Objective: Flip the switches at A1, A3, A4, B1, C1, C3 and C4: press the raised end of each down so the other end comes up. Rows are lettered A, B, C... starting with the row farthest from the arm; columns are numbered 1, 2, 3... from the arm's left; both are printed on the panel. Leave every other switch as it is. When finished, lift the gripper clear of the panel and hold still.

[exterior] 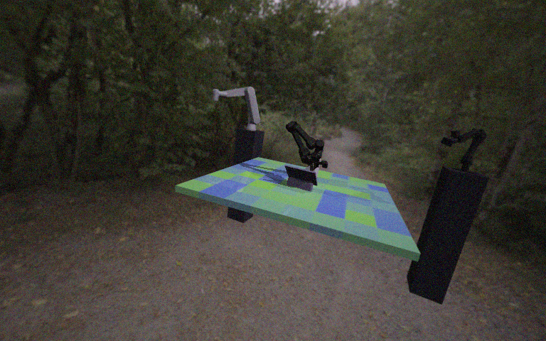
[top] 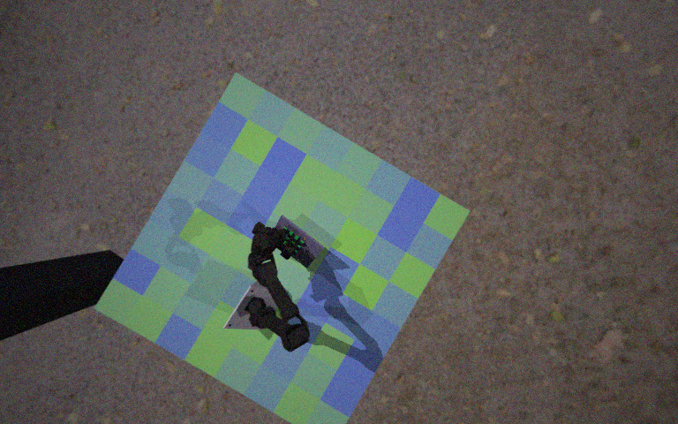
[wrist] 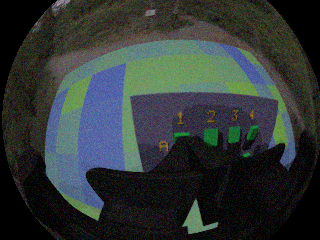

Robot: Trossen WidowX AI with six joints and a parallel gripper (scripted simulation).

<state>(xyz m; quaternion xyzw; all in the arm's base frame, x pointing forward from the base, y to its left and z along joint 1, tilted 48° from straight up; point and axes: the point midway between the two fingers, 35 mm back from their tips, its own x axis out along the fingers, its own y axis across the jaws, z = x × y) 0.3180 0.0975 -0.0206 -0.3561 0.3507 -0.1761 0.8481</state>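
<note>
The switch panel (wrist: 155, 110) (exterior: 301, 175) stands tilted on the table, its printed face toward the arm. My gripper (wrist: 183, 140) is shut and empty, its fingertips at the near edge of switch A1 (wrist: 181, 134) in the wrist view; whether they touch it I cannot tell. They cover most of A1. Switches A2 (wrist: 211, 137), A3 (wrist: 234, 134) and A4 (wrist: 253, 132) show as green caps to the right. A green sliver (wrist: 246, 155) of a lower switch shows below them. The rest of rows B and C is hidden behind the fingers. Which ends are raised is too dark to tell.
The patchwork table (top: 329, 179) (exterior: 274, 195) carries the panel and my arm's pale base plate (top: 237, 320). In the exterior view a grey arm (exterior: 252, 105) and another black arm (exterior: 470, 150) stand on dark pedestals beyond the table's sides.
</note>
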